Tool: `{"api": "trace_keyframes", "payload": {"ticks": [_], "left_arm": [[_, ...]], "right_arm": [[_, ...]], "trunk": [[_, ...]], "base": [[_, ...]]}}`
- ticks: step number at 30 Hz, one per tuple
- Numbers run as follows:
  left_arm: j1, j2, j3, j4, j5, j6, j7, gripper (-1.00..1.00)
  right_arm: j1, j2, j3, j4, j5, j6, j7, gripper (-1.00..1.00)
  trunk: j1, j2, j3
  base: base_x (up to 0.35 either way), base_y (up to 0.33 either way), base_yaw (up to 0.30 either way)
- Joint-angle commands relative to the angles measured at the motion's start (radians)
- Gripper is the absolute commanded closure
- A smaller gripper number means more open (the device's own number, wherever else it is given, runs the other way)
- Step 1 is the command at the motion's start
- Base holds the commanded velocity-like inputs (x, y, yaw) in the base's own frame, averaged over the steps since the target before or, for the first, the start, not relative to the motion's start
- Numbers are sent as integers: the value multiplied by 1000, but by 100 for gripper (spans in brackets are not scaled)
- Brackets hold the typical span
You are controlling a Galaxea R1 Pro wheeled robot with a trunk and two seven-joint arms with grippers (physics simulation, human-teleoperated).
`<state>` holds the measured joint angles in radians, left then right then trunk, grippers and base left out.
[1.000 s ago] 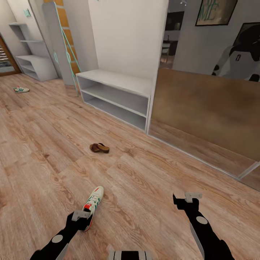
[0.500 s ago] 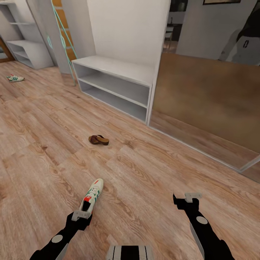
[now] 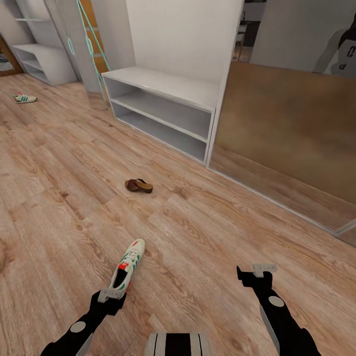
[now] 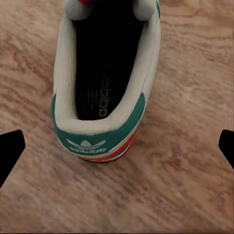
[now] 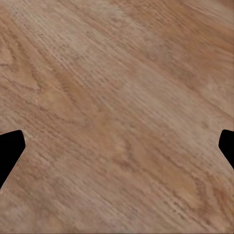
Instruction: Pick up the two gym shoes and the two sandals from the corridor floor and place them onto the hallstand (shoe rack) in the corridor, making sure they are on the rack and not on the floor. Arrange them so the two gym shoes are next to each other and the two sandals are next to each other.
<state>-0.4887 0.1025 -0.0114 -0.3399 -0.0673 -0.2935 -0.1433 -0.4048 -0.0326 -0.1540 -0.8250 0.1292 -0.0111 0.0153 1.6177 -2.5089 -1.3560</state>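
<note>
The hallstand (image 3: 47,69) tiers appeared bare, though distant. Left tool (image 3: 111,296) hung open over a gym shoe (image 3: 127,269); right tool (image 3: 257,273) stayed open. The camera had shifted.

My two arms read matte black, each with a round grey disc set into the forearm: left arm (image 3: 79,329), right arm (image 3: 279,314). Each wrist ends in a pale grey bracket. At 6 o'clock sits a grey-and-black striped trunk block (image 3: 178,344). Black fingertips (image 4: 10,148) edge both wrist views.
</note>
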Motion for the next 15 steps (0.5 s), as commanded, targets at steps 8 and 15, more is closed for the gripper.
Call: {"api": "trace_keyframes", "payload": {"ticks": [8,15], "left_arm": [[-1,2,-1,1,-7,-4,1,-100],[-1,2,-1,1,-6,-4,1,-100]], "right_arm": [[0,0,-2,0,10,-1,2,-100],[0,0,-4,0,10,-1,2,-100]], "trunk": [[0,0,-3],[1,-1,-20]], "base": [[0,0,63],[0,0,88]]}}
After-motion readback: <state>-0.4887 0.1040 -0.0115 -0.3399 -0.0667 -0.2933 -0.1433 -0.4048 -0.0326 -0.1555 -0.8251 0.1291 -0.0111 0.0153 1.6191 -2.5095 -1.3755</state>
